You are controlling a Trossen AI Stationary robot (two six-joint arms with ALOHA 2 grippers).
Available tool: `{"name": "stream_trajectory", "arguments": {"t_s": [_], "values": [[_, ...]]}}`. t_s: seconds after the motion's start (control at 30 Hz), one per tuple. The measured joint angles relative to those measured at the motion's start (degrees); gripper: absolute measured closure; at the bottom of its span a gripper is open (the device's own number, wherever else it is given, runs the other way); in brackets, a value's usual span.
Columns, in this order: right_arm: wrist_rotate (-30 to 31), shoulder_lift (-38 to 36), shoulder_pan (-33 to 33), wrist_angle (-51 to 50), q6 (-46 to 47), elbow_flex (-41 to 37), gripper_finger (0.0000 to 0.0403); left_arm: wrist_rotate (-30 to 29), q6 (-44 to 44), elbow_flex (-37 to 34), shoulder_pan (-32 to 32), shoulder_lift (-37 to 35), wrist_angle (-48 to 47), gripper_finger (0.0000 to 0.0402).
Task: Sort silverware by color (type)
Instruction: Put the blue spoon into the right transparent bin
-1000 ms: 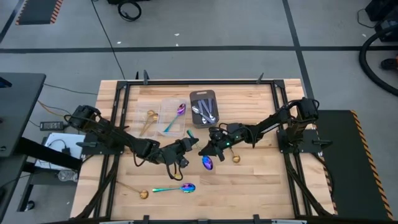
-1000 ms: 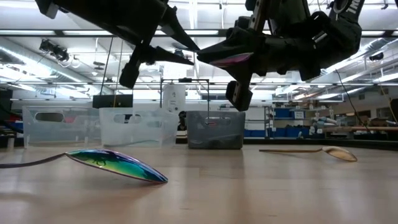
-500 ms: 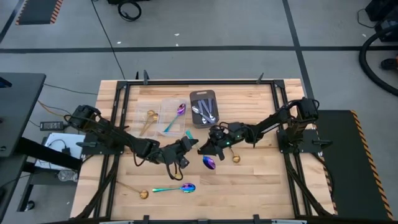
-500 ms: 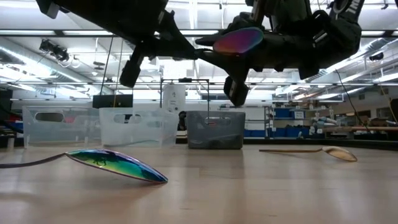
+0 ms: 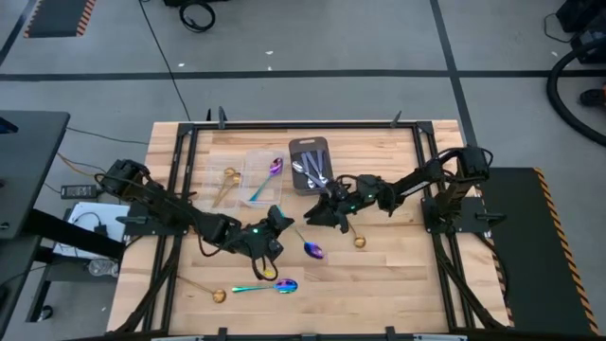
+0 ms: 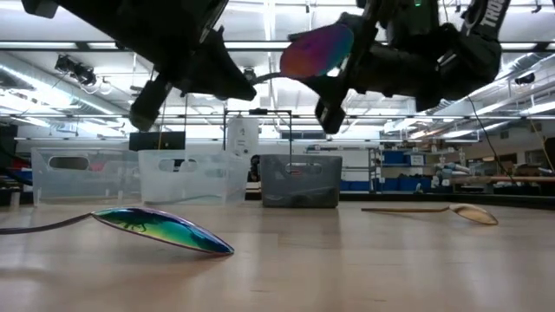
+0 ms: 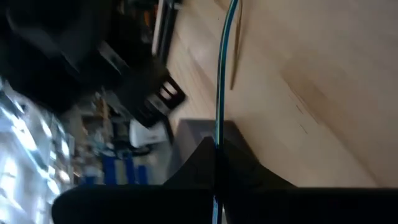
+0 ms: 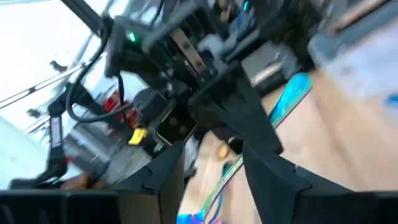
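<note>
The left hand (image 5: 275,220) is clamped on the thin handle of a rainbow spoon (image 5: 313,250), holding it above the desk (image 5: 398,275) near the middle; its bowl shows raised in the low view (image 6: 317,50). The right hand (image 5: 325,210), fingers apart, hangs just beside it, holding nothing. Another rainbow spoon (image 5: 268,286) and a gold spoon (image 5: 358,241) lie on the desk. Silver spoons (image 5: 312,172) sit in the gray tray (image 5: 309,144); 1 clear container (image 5: 256,158) holds one more rainbow spoon.
</note>
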Motion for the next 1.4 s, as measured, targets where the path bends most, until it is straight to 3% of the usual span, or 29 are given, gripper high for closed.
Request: {"name": "stream_trajectory", "arguments": {"t_s": [0.33, 0.67, 0.77, 0.83, 0.97, 1.13, 1.4], "values": [[10.93, -6.62, 0.48, 2.98, -5.64, -8.60, 0.0231, 2.94, -23.44, -0.04, 6.12, -7.77, -12.44, 0.0390], [21.63, -6.64, 3.76, 2.83, -13.07, -8.92, 0.0232, 15.50, -42.28, -0.02, 17.39, -10.92, -18.31, 0.0390], [22.60, -6.47, 5.46, 1.67, -16.63, -9.05, 0.0232, 16.41, -48.46, 0.09, 21.49, -11.03, -18.97, 0.0390], [24.87, -6.47, 6.33, 1.96, -18.45, -9.08, 0.0232, 16.64, -50.12, 0.07, 24.19, -11.05, -20.20, 0.0390], [32.75, -6.51, 7.05, -0.11, -18.11, -9.06, 0.0232, 22.96, -49.60, 0.02, 25.33, -11.74, -20.27, 0.0390], [34.34, -6.51, 6.97, -1.19, -18.41, -9.05, 0.0232, 22.41, -51.47, -0.07, 25.52, -13.17, -21.54, 0.0390], [35.20, -6.57, 8.99, 1.87, -24.33, -8.99, 0.0232, 22.72, -63.39, 0.00, 30.22, -16.51, -27.68, 0.0390]]}}
